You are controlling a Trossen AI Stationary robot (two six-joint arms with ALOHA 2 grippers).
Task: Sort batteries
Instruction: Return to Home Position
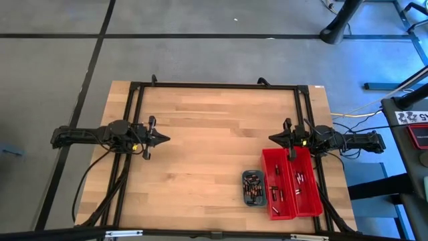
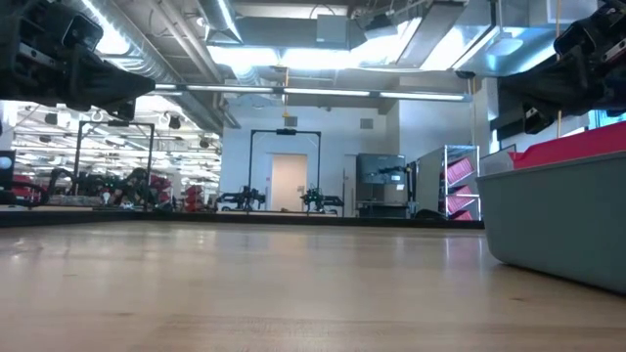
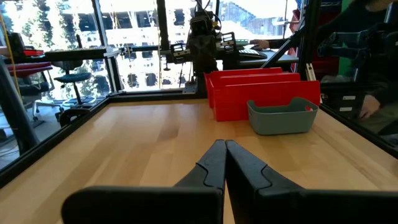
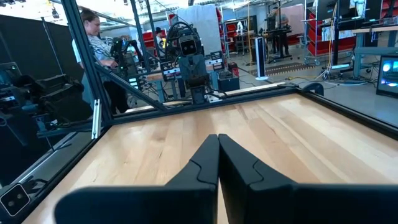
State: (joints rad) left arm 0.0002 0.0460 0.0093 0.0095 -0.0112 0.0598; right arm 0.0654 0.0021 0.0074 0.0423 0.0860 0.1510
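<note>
1. High view: the left tool (image 1: 164, 139) hangs over the left side of the tabletop (image 1: 207, 127), its two fingers pressed together and holding nothing. The right tool (image 1: 273, 138) mirrors it on the right side, fingers likewise together and empty, just past the far end of the red bins (image 1: 292, 213). The two red bins lie side by side in the near right corner, and the grey-blue tray (image 1: 245, 189) sits touching or just beside their left wall. The batteries (image 1: 253, 190) lie in a heap inside the tray, and a few more are scattered on the floors of both bins.
2. Low view: the tray's grey wall fills the right edge, with a red bin rising behind it; the walls hide what is inside. The left arm (image 2: 59, 54) shows at the upper left and the right arm (image 2: 587, 49) at the upper right, both well above the wood.
3. Left wrist view: the left tool's fingers meet along one line above bare wood. Across the tabletop stand the bins and the tray, with the right arm behind them.
4. Right wrist view: the right tool's fingers are closed on nothing. The left arm stands opposite, and a person (image 4: 93, 37) is beyond the black frame (image 4: 93, 93).
</note>
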